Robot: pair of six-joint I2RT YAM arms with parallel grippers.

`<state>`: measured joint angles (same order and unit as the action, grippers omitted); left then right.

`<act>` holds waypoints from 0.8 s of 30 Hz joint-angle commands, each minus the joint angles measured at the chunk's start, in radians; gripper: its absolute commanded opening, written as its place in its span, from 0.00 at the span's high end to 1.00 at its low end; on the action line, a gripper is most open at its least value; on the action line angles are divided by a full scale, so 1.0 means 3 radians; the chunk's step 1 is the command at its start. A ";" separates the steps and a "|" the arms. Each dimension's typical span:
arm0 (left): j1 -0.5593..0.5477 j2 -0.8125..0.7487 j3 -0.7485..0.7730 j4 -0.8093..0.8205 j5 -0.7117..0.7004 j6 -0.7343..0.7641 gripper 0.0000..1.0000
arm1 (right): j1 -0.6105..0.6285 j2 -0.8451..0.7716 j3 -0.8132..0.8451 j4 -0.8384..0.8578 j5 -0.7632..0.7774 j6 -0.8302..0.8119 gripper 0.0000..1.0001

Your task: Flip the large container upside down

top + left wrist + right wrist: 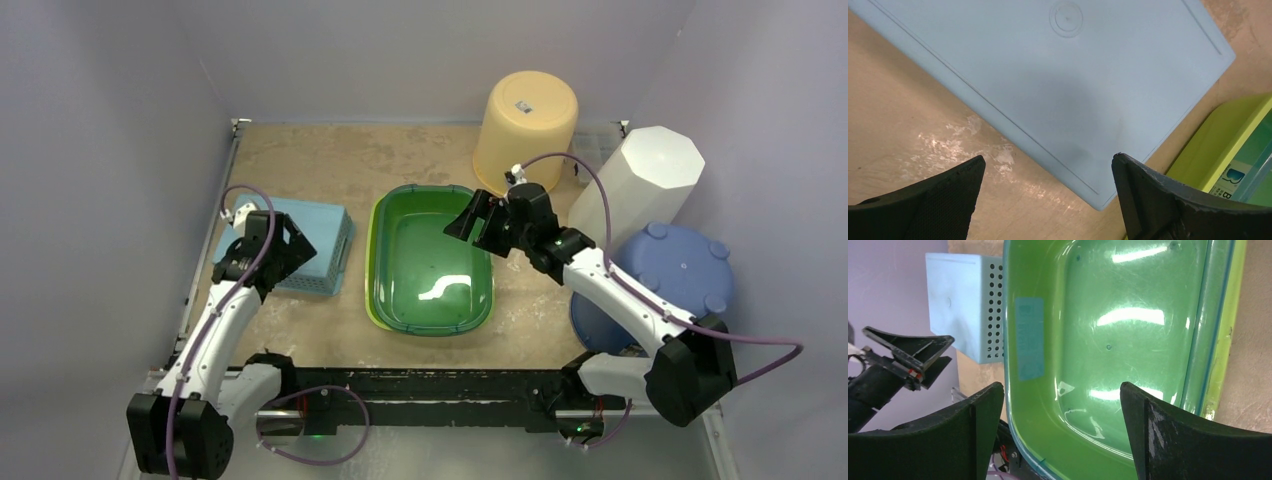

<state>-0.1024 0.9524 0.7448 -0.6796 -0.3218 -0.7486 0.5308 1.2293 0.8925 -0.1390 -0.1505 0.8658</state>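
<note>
The large container is a green tub (430, 262), standing upright and empty in the middle of the table; it seems to sit nested in a lime-green one. It fills the right wrist view (1108, 330), and its lime edge shows in the left wrist view (1220, 145). My right gripper (470, 220) is open and empty, hovering over the tub's far right part, jaws wide apart above its inside (1060, 390). My left gripper (287, 245) is open and empty above the near corner of an overturned light blue basket (1073, 85).
The light blue perforated basket (312, 250) lies bottom up just left of the tub. An overturned yellow bucket (527, 125) stands at the back. A white bin (640, 185) and an overturned blue tub (670, 275) crowd the right side. Walls enclose the table.
</note>
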 commanded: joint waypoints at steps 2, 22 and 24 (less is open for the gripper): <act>0.0104 0.0123 -0.0190 0.0512 0.0472 -0.0106 0.03 | 0.0005 -0.0043 0.0232 -0.0103 -0.0078 -0.0204 0.11; 0.0592 0.2338 0.0770 0.1902 0.0666 0.0171 0.27 | 0.0000 0.0257 0.0940 -0.0806 0.0464 -0.0927 0.04; 0.0625 0.2559 0.0898 0.2039 0.0811 0.0054 0.27 | 0.0000 0.0259 0.0977 -0.0850 0.0493 -0.0945 0.04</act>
<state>0.0528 1.6047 0.9581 -0.1047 -0.1207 -0.7406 0.5308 1.3060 1.1286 -0.3401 -0.0586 0.6342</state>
